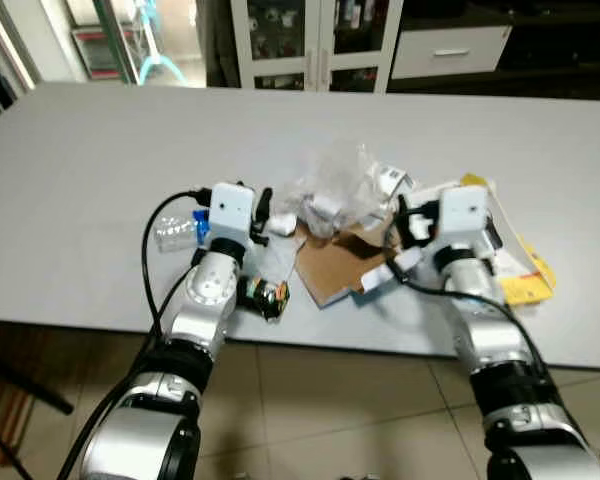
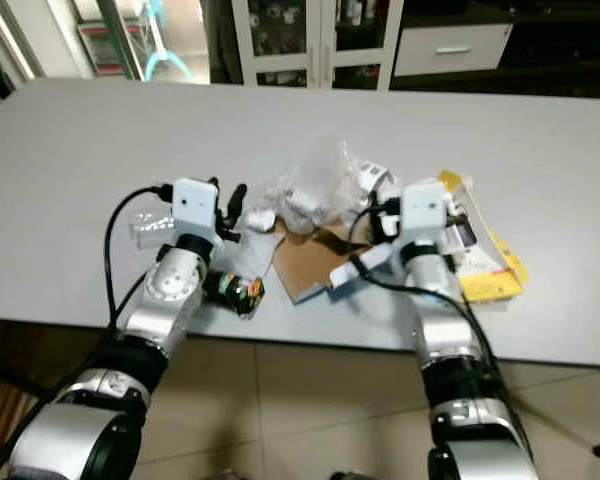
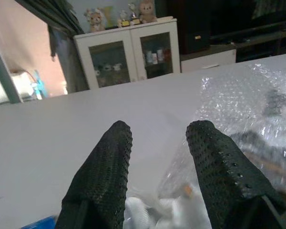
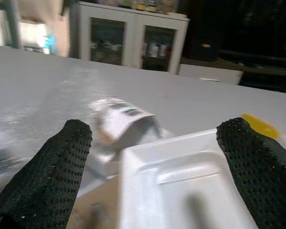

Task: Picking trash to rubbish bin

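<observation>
A heap of trash lies mid-table: crumpled clear bubble wrap (image 1: 338,180), a brown cardboard piece (image 1: 328,265), a white foam tray (image 4: 181,181) and yellow packaging (image 1: 525,272). My left gripper (image 1: 263,212) sits at the heap's left edge. It is open, with its fingers (image 3: 107,167) over white crumpled paper (image 3: 138,212) beside the bubble wrap (image 3: 243,105). My right gripper (image 1: 405,222) is open wide at the heap's right side. Its fingertips (image 4: 69,143) straddle the white tray, and a labelled white packet (image 4: 124,119) lies just beyond.
A small clear plastic bottle (image 1: 175,232) lies left of my left wrist. A dark can-like item (image 1: 265,293) rests near the table's front edge (image 1: 310,345). Glass-door cabinets (image 1: 315,40) and a white drawer (image 1: 450,50) stand behind the table. Tiled floor lies below.
</observation>
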### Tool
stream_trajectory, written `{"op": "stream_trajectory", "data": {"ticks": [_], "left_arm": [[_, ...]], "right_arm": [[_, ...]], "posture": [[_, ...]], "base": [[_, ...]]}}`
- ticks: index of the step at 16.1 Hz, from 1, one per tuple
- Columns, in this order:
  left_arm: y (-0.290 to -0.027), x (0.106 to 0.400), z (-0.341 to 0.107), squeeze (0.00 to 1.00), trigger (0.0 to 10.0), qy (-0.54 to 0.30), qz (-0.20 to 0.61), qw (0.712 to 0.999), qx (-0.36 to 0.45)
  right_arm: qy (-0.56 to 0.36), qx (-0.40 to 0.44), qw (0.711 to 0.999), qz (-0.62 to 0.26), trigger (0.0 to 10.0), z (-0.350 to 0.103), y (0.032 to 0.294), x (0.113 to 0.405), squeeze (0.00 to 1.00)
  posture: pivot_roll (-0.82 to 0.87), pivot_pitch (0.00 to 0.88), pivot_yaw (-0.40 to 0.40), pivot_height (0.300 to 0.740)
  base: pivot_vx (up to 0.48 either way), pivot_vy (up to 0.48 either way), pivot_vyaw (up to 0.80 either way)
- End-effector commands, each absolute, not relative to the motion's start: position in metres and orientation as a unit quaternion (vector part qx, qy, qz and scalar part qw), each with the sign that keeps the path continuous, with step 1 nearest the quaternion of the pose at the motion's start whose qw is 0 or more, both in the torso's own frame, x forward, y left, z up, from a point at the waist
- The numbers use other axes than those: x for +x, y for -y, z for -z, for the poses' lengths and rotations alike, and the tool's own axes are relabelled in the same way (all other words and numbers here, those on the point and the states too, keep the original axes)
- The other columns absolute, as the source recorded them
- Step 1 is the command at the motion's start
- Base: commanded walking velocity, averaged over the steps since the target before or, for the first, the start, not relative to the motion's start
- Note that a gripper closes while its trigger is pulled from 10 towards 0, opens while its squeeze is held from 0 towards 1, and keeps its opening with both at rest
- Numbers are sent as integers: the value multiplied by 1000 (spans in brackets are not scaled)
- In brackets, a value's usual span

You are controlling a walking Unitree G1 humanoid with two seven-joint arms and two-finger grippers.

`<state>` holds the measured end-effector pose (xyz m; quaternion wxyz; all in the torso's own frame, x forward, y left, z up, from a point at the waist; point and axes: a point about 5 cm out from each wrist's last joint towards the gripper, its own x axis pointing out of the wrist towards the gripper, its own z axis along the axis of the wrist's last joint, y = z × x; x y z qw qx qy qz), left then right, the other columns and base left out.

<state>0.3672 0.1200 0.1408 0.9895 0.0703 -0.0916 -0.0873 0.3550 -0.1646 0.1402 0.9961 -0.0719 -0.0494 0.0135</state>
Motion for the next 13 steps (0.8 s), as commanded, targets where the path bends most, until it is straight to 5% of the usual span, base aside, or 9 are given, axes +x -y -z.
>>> {"op": "stream_trajectory", "data": {"ticks": [1, 7, 11, 12, 13], "left_arm": [[-122, 368, -142, 0, 10000, 93, 84, 990, 70], [-129, 372, -157, 0, 10000, 115, 84, 986, 81], [-158, 382, -197, 0, 10000, 158, 68, 977, 123], [-164, 383, -208, 729, 10000, 166, 77, 976, 118], [-176, 383, -224, 1000, 10000, 177, 109, 970, 130]], "right_arm": [[51, -73, 996, -17, 10000, -142, 163, 356, 0], [51, -71, 996, -19, 10000, -142, 161, 356, 0], [49, -71, 996, -15, 10000, -140, 163, 355, 0], [48, -71, 996, -14, 10000, -140, 164, 355, 0], [48, -71, 996, -13, 10000, -139, 164, 355, 0]], "posture": [[-61, 52, 39, 740], [-59, 53, 44, 740], [-58, 52, 49, 740], [-58, 53, 50, 740], [-50, 52, 55, 740]], "base": [[0, 0, 0], [0, 0, 0], [0, 0, 0], [0, 0, 0], [0, 0, 0]]}}
